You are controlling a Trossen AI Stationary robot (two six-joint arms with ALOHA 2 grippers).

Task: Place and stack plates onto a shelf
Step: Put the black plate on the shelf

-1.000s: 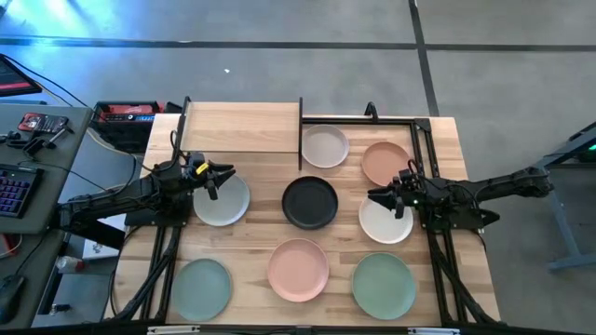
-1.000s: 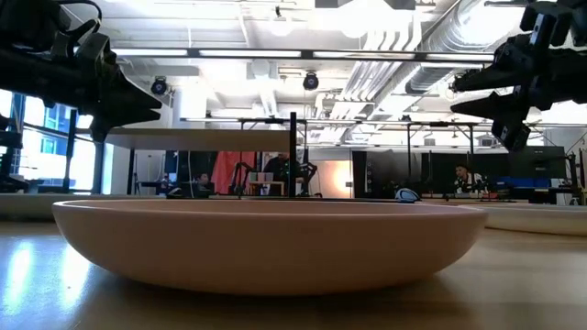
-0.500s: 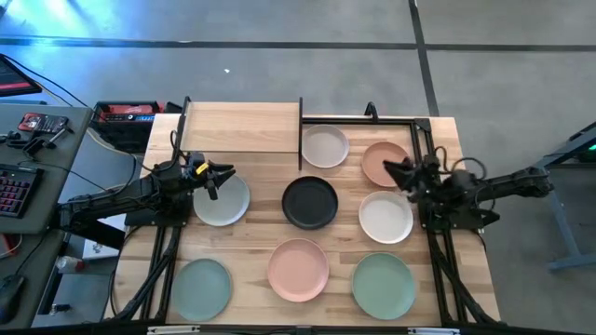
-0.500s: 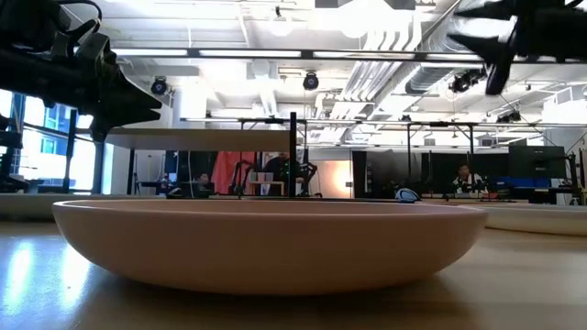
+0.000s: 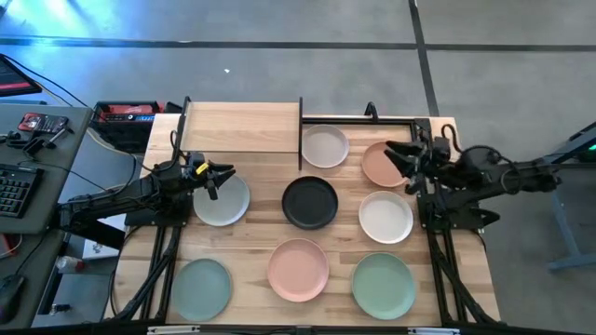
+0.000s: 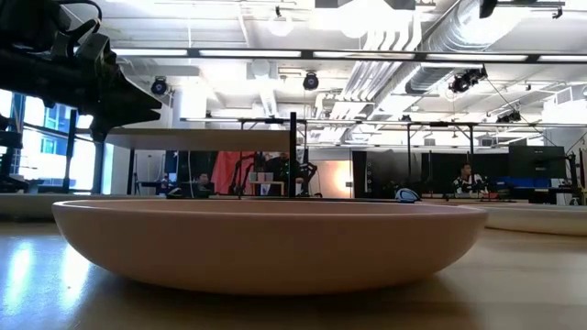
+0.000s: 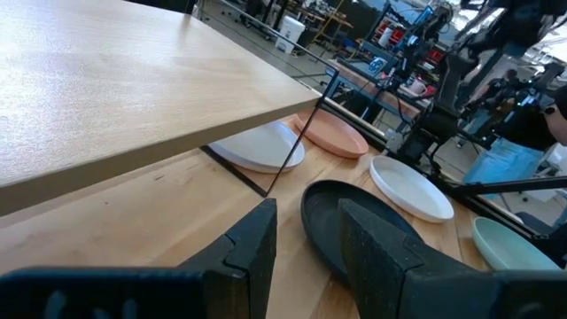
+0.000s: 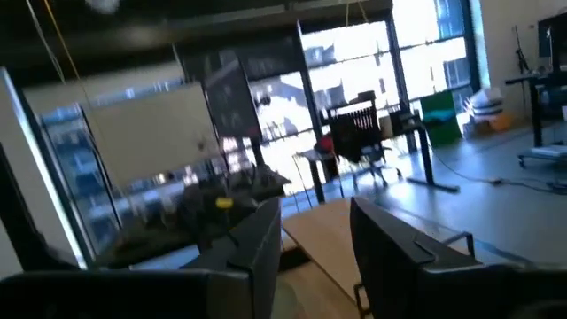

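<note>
We are hovering the right end effector [image 5: 389, 149] — fingers spread, empty — over the terracotta plate [image 5: 383, 164], raised high and pointing level.

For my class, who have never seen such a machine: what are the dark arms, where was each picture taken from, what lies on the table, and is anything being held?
This is a robot with two dark jointed arms, each ending in a two-finger gripper. One picture looks straight down; one sits at table height behind the round pink plate; two come from cameras on the wrists.

On the striped wooden table lie eight round shallow plates: the pink one, black, white, terracotta, beige-grey, sage green and two pale grey-green. At the back stands a small shelf with a pale wood board and thin black uprights.

The left gripper hovers over a grey-green plate, the right gripper over the terracotta one. Both are open and hold nothing.
</note>
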